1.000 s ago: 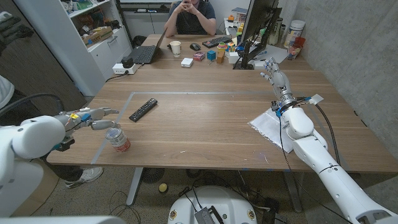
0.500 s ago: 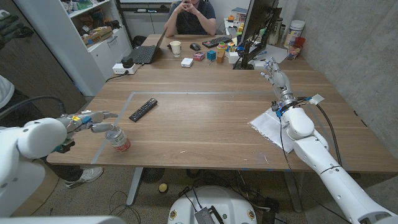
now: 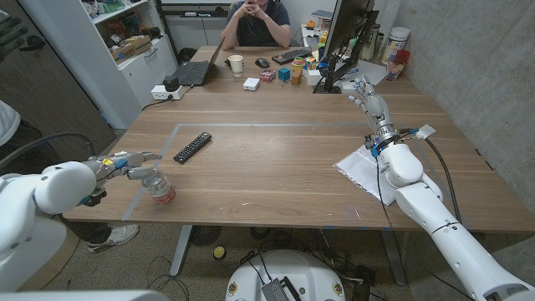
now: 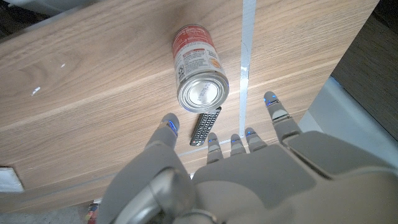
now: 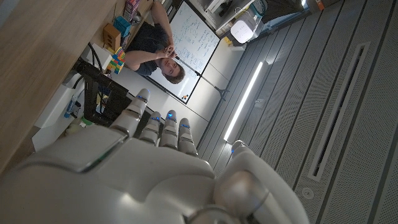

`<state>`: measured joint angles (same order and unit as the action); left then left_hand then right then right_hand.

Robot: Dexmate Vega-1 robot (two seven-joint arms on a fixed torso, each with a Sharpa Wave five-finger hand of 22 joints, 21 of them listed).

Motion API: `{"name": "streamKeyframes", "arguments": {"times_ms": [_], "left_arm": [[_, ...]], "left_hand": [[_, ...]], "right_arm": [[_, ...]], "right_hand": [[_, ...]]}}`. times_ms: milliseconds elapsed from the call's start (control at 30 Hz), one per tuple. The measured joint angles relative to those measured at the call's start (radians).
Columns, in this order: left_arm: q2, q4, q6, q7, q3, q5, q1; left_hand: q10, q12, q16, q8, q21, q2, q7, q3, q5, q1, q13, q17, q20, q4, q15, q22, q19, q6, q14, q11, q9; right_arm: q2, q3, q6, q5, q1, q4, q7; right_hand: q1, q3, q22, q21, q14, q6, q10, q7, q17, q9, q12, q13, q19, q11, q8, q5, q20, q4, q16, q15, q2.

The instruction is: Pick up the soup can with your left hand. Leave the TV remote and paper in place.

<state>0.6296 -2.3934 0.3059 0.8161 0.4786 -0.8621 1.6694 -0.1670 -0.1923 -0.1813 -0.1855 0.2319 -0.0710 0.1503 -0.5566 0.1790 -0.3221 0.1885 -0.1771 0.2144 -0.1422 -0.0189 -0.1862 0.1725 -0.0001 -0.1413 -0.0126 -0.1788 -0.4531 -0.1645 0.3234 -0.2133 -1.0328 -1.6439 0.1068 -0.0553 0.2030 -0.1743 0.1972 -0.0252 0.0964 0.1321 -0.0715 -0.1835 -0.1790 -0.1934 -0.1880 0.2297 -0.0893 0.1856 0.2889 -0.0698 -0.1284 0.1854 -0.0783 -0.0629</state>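
The soup can (image 3: 158, 189), red and white with a silver lid, stands upright near the table's front left edge. My left hand (image 3: 127, 164) hovers just behind and to the left of it, fingers spread and holding nothing. In the left wrist view the can (image 4: 199, 66) sits just beyond the fingertips (image 4: 170, 123), untouched, with my left hand (image 4: 239, 177) behind it. The black TV remote (image 3: 192, 147) lies farther back on the table, and also appears past the can (image 4: 205, 127). The crumpled paper (image 3: 358, 166) lies at the right, beside my raised, empty right hand (image 3: 373, 104).
A pale tape line (image 3: 136, 197) runs on the table beside the can, near the left edge. A laptop (image 3: 196, 70), a cup (image 3: 236, 63), small blocks and a monitor (image 3: 344, 33) crowd the far side. A person (image 3: 255, 21) sits behind the table.
My left arm has lowered slightly, bringing the hand a little nearer the can. The can, remote, paper and right hand have not moved.
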Motion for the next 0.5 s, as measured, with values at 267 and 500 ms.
{"name": "streamKeyframes", "arguments": {"times_ms": [267,500], "left_arm": [[0.029,0.028,0.0,-0.035,-0.026,0.038,-0.005],[0.059,0.049,0.012,-0.053,-0.052,0.078,-0.008]], "left_hand": [[0.0,0.0,0.0,0.0,-0.007,0.001,0.002,0.0,0.0,-0.001,0.0,0.0,0.0,0.0,0.0,0.0,0.0,-0.002,0.0,0.0,0.0],[0.0,0.0,0.0,0.0,-0.006,0.005,0.007,0.008,0.0,-0.005,0.0,0.0,0.0,0.0,0.003,0.0,0.0,-0.007,-0.003,0.0,0.0]], "right_arm": [[-0.007,-0.003,0.009,0.0,0.005,0.0,-0.005],[-0.01,-0.005,0.011,-0.001,0.011,0.003,-0.01]], "right_hand": [[0.005,0.0,0.0,0.0,0.0,0.0,0.0,0.0,0.0,0.0,0.0,0.0,0.0,0.0,0.0,0.0,0.0,0.0,0.0,0.0,0.005],[0.005,-0.004,0.002,0.0,-0.004,0.0,0.0,0.0,0.0,0.0,0.0,0.0,0.0,0.0,0.0,0.006,0.0,0.004,0.0,0.004,0.005]]}}
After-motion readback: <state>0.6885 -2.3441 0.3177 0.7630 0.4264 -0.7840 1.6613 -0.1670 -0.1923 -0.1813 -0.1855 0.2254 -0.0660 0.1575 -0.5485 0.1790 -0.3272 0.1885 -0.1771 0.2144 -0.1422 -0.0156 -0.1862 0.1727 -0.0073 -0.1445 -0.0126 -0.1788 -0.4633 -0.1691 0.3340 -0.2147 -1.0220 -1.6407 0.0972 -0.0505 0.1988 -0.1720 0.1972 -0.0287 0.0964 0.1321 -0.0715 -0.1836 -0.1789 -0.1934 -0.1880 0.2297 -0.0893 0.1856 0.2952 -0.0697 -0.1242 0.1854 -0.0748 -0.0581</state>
